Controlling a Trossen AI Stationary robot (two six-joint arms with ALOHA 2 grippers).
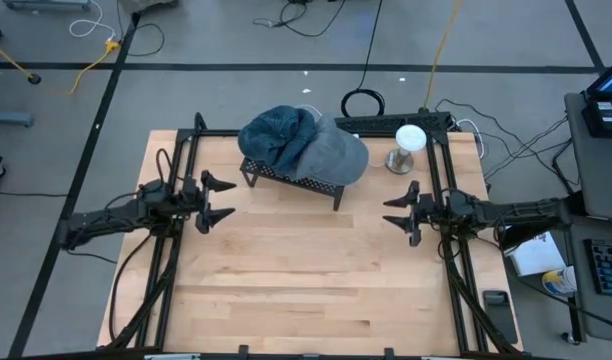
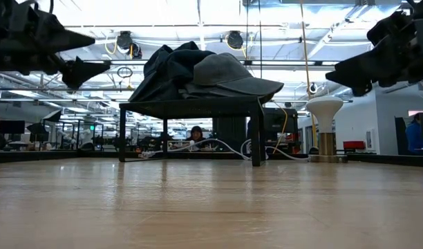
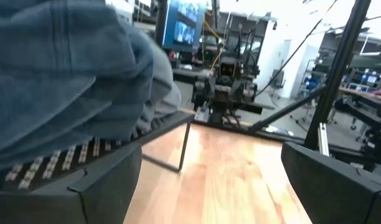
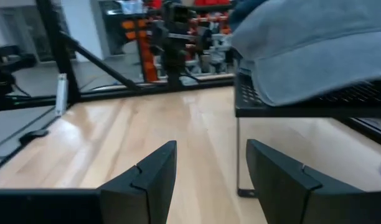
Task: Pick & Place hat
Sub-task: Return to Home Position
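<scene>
Caps (image 1: pixel 301 145): soft denim heap | shelf (image 1: pixel 291 177): perforated metal | left gripper (image 1: pixel 232 198), right gripper (image 1: pixel 388 211): spread

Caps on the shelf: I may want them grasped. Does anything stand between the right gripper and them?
Nothing visible: only bare table lies between the right gripper and the caps on the shelf.

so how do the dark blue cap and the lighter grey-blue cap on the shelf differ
The dark blue cap is deep blue; the lighter grey-blue cap is paler and greyer. The dark blue cap is bunched and crumpled; the lighter one holds its dome, brim jutting past the shelf. The dark one lies nearer the left arm's side, the lighter nearer the right's. Both rest on the shelf, clear of the open left gripper and right gripper.
</scene>
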